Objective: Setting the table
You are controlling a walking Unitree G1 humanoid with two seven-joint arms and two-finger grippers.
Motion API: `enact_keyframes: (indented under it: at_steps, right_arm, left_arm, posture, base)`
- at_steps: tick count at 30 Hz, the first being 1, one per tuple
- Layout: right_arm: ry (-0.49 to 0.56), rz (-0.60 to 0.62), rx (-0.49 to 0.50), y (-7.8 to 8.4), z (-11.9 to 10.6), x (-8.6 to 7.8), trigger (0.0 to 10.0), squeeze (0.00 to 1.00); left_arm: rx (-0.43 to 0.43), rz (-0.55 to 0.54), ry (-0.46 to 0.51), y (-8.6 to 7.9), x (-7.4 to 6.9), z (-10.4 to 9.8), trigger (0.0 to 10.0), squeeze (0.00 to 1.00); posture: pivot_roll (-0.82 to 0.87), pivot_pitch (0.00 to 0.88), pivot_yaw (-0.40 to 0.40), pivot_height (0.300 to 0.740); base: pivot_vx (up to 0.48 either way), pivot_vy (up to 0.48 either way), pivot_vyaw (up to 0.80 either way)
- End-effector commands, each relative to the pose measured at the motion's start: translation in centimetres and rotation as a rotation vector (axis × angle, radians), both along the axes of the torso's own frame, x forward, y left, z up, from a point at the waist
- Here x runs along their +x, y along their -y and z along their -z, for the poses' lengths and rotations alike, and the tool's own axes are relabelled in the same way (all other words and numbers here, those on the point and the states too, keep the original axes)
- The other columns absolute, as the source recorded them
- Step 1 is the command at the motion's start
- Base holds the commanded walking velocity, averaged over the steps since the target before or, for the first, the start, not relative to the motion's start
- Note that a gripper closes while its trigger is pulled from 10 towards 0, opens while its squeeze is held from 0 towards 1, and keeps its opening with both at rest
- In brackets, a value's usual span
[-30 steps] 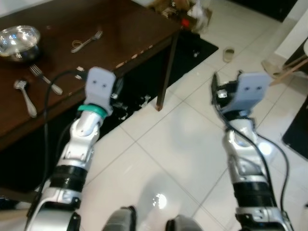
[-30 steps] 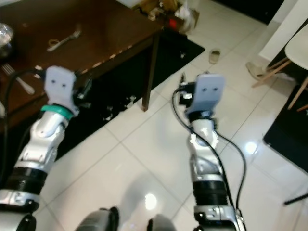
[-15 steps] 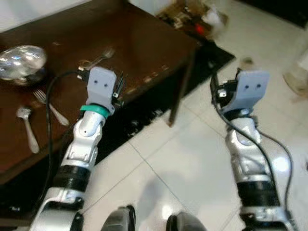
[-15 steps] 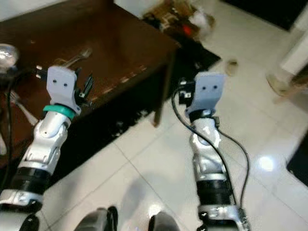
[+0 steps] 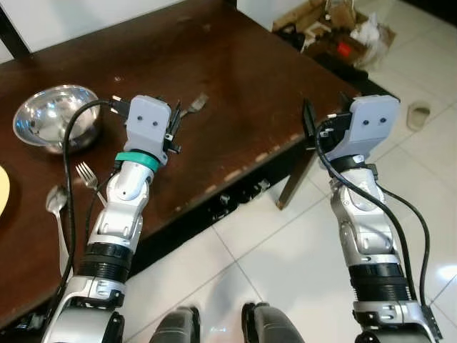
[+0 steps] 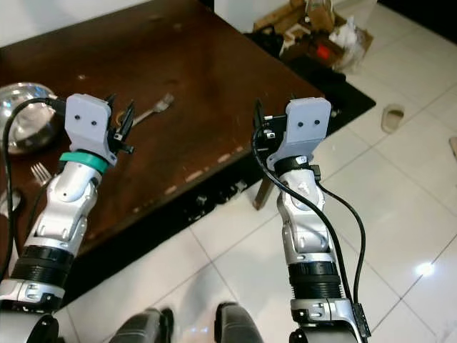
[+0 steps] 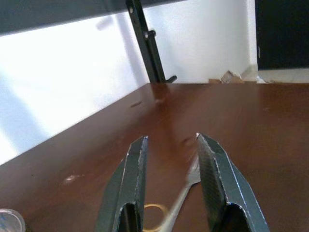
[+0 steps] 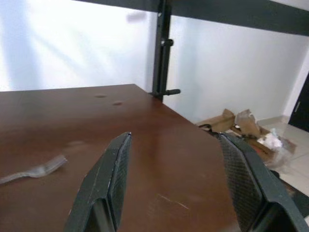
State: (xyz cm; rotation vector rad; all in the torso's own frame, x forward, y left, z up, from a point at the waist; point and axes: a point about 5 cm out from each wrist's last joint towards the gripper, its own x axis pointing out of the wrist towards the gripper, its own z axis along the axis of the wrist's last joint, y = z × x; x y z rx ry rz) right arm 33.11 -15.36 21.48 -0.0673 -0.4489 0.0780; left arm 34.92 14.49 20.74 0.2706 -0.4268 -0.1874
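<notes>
A dark brown wooden bench (image 5: pixel 235 78) fills the upper left of the head view, above a white tiled floor (image 5: pixel 285 264). At the far left edge sits a sliver of a yellow plate (image 5: pixel 3 191). Just beside it a spoon (image 5: pixel 57 214) and a fork (image 5: pixel 88 179) lie near the bench's front edge, with a shiny metal bowl (image 5: pixel 53 123) behind them. The left pincer (image 7: pixel 170 164) hovers over the bench, its two black fingers a little apart and clamped on nothing. Just beyond its tips lies a second fork (image 7: pixel 186 191), tines pointing away from the robot, with a small yellow ring (image 7: pixel 155 211) at its handle. Further right, the right pincer (image 8: pixel 176 169) is raised near the bench's right front corner, its fingers (image 8: pixel 113 179) spread wide and empty. Beyond the bench's far right corner, cardboard boxes and clutter (image 5: pixel 335 28) sit on the floor, and a slipper (image 5: pixel 418 113) lies on the tiles at the right
</notes>
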Motion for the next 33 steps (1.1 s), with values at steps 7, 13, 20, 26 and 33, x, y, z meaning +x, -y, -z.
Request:
enact_keyframes:
  at_steps: [7, 13, 20, 26, 33]
  right_arm:
    - [-0.012, 0.051, -0.019, 0.6, 0.3, 0.3, 10.0, 0.0]
    - [-0.02, 0.049, -0.022, 0.7, 0.5, 0.2, 10.0, 0.0]
    - [-0.024, 0.049, -0.026, 0.5, 0.7, 0.3, 10.0, 0.0]
    - [-0.02, 0.032, -0.031, 0.1, 0.5, 0.4, 10.0, 0.0]
    - [0.022, -0.064, -0.039, -2.2, -0.9, 0.2, 10.0, 0.0]
  left_arm:
    - [0.039, 0.255, -0.103, 2.6, -1.0, 0.8, 10.0, 0.0]
    - [0.057, 0.312, -0.12, 3.5, -1.5, 1.1, 10.0, 0.0]
    - [0.09, 0.354, -0.13, 3.1, -1.4, 0.5, 10.0, 0.0]
    - [0.117, 0.415, -0.208, 1.6, -0.2, -0.1, 10.0, 0.0]
    - [0.191, 0.452, -0.365, 0.5, 3.0, 0.2, 10.0, 0.0]
  posture:
    - [-0.05, 0.118, 0.071, 0.74]
    - [-0.05, 0.113, 0.071, 0.74]
    - [-0.05, 0.108, 0.073, 0.74]
    - [-0.05, 0.121, 0.073, 0.74]
    - [-0.09, 0.187, 0.092, 0.74]
  base:
    - [0.175, 0.0, 0.0]
    - [0.0, 0.0, 0.0]
    - [0.0, 0.0, 0.0]
    - [0.0, 0.0, 0.0]
    - [0.0, 0.0, 0.0]
